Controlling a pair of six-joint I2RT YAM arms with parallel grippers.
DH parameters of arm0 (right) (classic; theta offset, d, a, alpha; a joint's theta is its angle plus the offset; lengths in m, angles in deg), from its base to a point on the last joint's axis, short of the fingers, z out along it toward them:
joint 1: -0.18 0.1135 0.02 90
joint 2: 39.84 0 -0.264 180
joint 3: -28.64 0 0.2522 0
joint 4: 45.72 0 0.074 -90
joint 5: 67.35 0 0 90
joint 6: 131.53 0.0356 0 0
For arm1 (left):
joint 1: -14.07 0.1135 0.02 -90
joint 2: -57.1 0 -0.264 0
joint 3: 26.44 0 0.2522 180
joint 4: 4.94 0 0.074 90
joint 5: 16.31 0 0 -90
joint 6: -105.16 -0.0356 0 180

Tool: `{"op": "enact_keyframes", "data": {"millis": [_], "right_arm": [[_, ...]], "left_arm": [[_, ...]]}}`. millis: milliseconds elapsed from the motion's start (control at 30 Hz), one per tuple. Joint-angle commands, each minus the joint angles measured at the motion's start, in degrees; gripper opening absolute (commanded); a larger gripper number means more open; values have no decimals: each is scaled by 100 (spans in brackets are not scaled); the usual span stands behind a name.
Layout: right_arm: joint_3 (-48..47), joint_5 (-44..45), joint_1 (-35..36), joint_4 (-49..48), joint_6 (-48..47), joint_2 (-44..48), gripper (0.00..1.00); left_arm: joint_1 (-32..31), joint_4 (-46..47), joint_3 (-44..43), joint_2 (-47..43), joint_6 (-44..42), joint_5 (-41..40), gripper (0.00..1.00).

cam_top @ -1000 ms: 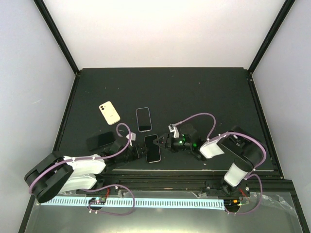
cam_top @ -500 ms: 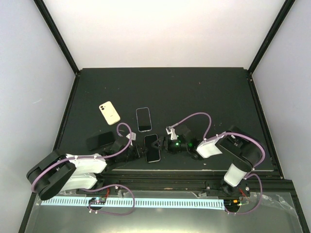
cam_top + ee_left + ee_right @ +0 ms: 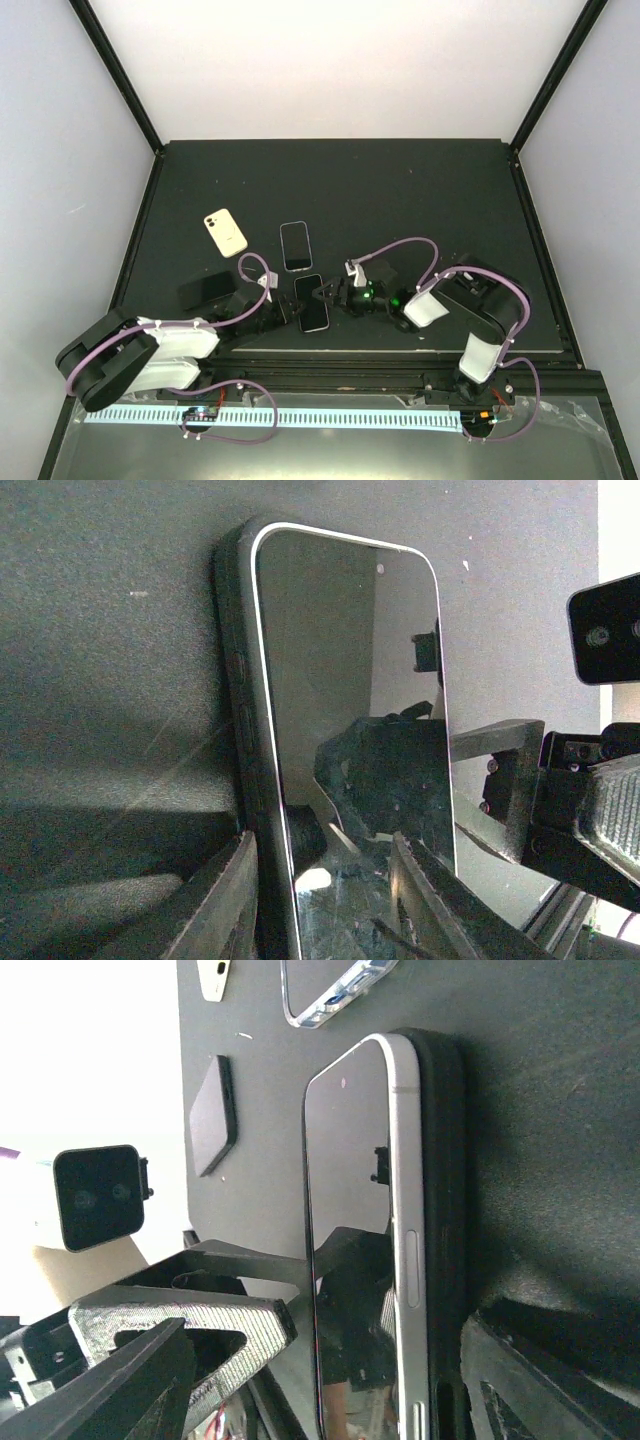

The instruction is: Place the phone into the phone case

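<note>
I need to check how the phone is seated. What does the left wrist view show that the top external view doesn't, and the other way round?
Only the left wrist view: the black case, seen as a dark wall running along the silver-rimmed left edge of the phone.
Only the top external view: a cream phone-shaped item, a light-rimmed phone or case and a flat black item lying apart from each other farther back.
Both: the same phone, screen up on the dark table.
</note>
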Motion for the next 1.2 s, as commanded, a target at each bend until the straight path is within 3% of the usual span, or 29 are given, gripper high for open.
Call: {"op": "enact_keyframes", "data": {"millis": [0,200,633,833,967,1167], "right_arm": [[56,-656,132,-1364,525,-165,73],[140,-637,131,-1680,638,-204,72],[139,-674,129,-2348,874,-424,70],[76,-745,132,-2487,908,-622,66],[-1,-873,128,-2606,925,-753,61],[11,-901,128,-2680,863,-718,46]], "left_arm": [[-24,120,53,13,65,57,40],[-23,60,79,-85,99,3,48],[-17,-31,85,-166,130,-51,52],[-15,-5,201,-263,95,-47,51],[10,-74,237,-322,4,-29,44],[62,-56,343,-430,12,-29,44]]}}
